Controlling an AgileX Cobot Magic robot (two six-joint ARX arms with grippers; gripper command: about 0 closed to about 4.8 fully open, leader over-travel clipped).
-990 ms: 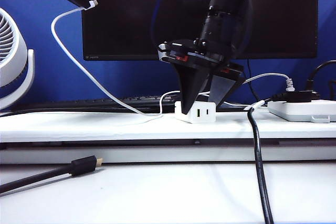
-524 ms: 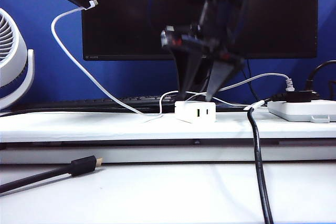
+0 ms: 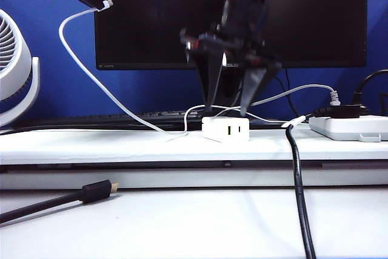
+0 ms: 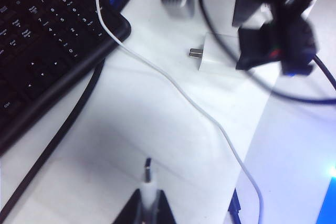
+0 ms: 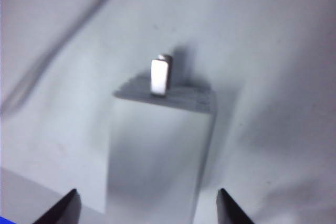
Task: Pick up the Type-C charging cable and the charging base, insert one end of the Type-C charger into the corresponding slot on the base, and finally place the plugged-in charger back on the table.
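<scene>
The right gripper (image 3: 228,112) hangs directly above the charging base (image 3: 226,130), jaws spread wide, one fingertip to each side of the block and neither touching it. In the right wrist view the charging base (image 5: 160,153) lies between the two tips, its metal prong pointing away from them. The base rests on the table (image 3: 121,147), ports facing the exterior camera, one green-lined.

The left gripper (image 3: 97,4), raised at upper left, is closed on the plug of the Type-C charging cable (image 3: 91,71); the cable droops to the table and runs toward the base. The keyboard (image 4: 42,35) bears the word "logitech", only partly readable.
</scene>
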